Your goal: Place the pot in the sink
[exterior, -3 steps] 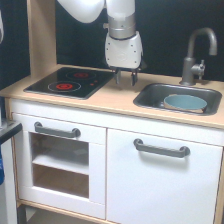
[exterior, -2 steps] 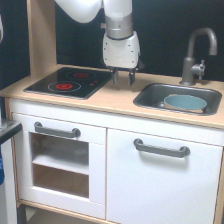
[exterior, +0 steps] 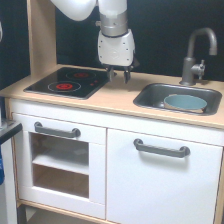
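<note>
I see the gripper (exterior: 118, 76) has drifted toward the stovetop (exterior: 67, 82) and lifted a touch since a second ago — fingers (exterior: 127, 74) spread, holding nothing — with the pot (exterior: 185, 103) sitting in the sink (exterior: 150, 95), well off to the fingers' faucet side.
</note>
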Robot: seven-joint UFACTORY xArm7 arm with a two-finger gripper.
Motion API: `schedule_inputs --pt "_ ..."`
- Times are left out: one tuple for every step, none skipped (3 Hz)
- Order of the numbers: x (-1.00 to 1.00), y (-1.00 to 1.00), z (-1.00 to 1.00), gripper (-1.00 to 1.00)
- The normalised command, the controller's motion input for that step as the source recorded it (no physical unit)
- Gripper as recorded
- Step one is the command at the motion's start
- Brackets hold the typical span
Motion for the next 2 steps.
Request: schedule_inputs --pt "-0.45 -0.2 0.54 1.0" --pt "-0.43 -0.2 0.62 1.0"
